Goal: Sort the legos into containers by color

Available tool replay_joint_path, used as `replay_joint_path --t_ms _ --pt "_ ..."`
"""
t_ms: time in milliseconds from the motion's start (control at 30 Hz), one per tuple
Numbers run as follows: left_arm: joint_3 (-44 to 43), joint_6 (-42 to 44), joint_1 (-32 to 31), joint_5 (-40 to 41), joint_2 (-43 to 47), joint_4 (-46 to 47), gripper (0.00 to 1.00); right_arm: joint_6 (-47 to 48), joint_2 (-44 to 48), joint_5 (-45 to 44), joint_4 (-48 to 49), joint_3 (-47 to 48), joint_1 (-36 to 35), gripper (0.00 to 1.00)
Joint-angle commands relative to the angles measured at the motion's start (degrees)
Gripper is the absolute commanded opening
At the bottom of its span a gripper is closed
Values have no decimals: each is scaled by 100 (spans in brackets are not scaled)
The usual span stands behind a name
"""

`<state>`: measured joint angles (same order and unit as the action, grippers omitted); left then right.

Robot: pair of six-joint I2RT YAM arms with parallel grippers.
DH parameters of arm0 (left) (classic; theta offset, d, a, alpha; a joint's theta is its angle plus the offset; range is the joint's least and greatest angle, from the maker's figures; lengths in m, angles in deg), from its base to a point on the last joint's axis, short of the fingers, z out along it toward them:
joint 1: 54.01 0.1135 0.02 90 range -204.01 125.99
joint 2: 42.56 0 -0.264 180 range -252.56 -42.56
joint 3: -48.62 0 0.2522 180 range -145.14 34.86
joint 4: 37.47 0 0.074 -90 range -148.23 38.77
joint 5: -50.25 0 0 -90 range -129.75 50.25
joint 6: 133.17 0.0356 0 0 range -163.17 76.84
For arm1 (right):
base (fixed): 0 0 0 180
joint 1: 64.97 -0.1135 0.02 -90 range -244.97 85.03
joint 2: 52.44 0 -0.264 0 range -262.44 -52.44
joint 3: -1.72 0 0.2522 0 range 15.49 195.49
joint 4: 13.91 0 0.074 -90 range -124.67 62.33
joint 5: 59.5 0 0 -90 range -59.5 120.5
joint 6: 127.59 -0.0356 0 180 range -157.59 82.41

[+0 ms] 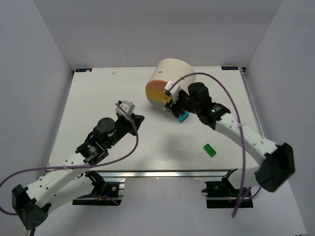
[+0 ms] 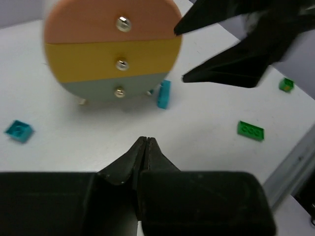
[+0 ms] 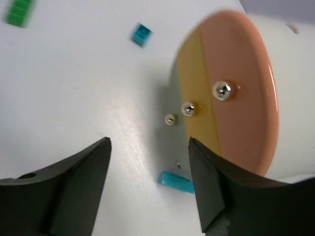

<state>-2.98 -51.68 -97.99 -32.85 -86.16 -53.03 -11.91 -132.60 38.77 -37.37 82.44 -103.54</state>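
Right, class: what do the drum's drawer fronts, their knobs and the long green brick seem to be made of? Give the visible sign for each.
The drawer fronts look like painted wood or plastic: flat colour bands, glossy highlights along the orange rim. The knobs seem polished metal: silvery, with bright glints. The long green brick looks like smooth moulded plastic: uniform colour, studs on top.

Top camera looks down from 6 o'clock over the whole table (image 1: 93, 98). Both wrist cameras closely face the drawer fronts (image 2: 112, 54): left from 8 o'clock, right from 4 o'clock.
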Motion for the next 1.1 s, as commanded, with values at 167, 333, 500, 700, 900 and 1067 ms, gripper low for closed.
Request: replay_joint_path --t_ms 167,333,500,700,900,1067 --pt "-469 -1300 206 -1832 -2195 1295 48 -1221 2136 1256 -23 -1272 638 35" --pt "-855 -2127 382 -1929 -3575 2270 71 -1977 2724 1360 711 -2360 1508 0" --pt "-1654 -2181 444 -1420 -4455 2124 74 -2092 3041 1904 530 -2433 2037 4" --pt "-2631 -2128 567 -866 -5352 1649 73 -1320 3199 3250 12 -2310 2327 20" --pt "-3184 -2137 672 -787 -5844 1210 70 -994 3384 3778 -76 -2381 2415 20" --pt "-3308 -2093 725 -479 -5880 866 66 -941 3375 3769 -94 -2380 2424 20"
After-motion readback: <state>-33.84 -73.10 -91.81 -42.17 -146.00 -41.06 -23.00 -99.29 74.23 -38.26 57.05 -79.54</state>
